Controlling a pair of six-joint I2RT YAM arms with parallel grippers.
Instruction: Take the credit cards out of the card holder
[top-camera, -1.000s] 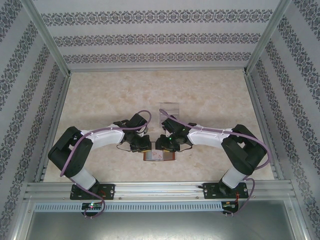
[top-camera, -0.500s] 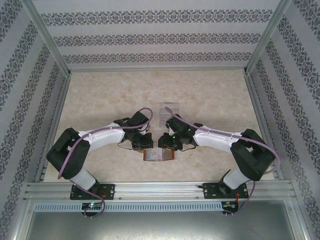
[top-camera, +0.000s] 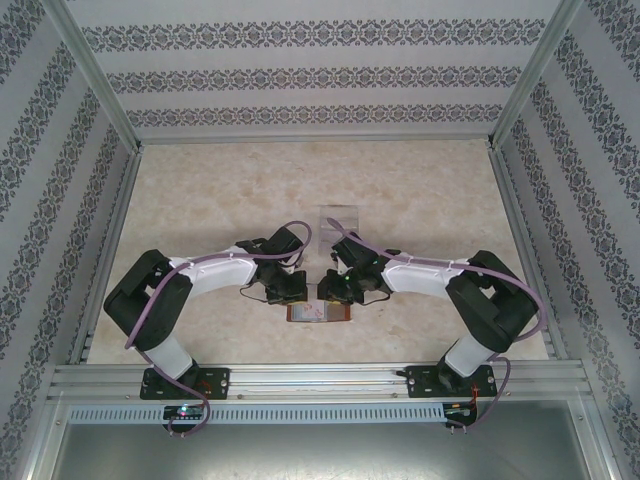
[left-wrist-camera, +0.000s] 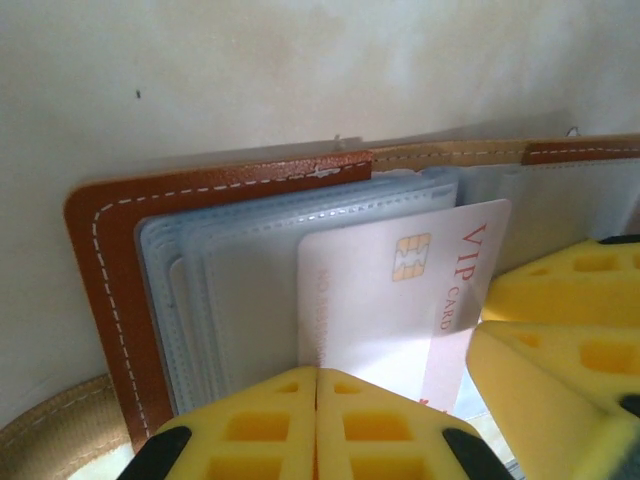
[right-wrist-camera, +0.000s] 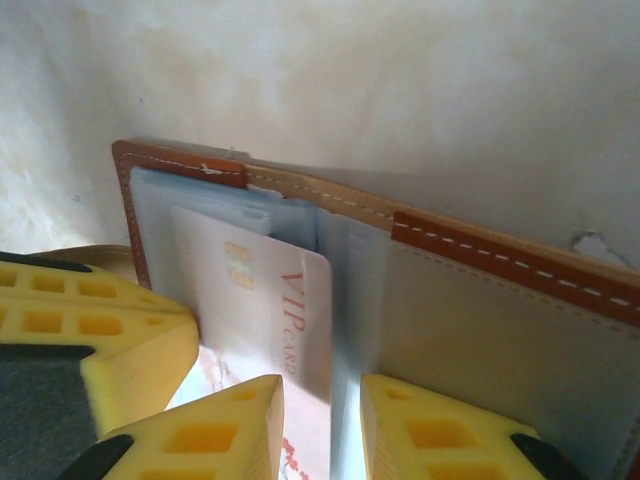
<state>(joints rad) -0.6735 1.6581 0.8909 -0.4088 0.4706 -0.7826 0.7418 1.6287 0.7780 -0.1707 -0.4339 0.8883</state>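
The reddish-brown card holder (top-camera: 318, 313) lies open on the table near the front edge, between both grippers. Its grey-blue pockets (left-wrist-camera: 230, 290) fan out inside the leather cover (left-wrist-camera: 100, 260). A pale credit card (left-wrist-camera: 390, 310) with a gold chip and red "VIP CARD" print sticks partly out of a pocket. My left gripper (left-wrist-camera: 318, 400) is shut, its fingertips resting on the pockets beside the card. My right gripper (right-wrist-camera: 322, 420) is open, its fingers straddling the card's (right-wrist-camera: 260, 300) long edge. The dark card is hidden.
A clear plastic tray (top-camera: 338, 218) sits on the marble-look table (top-camera: 430, 190) just behind the two wrists. Patterned walls and metal rails enclose the table on three sides. Both arms crowd the holder from left (top-camera: 288, 290) and right (top-camera: 335, 292).
Both arms have shifted slightly, their wrists staying over the holder. The clear tray behind them shows more now. The holder has not moved.
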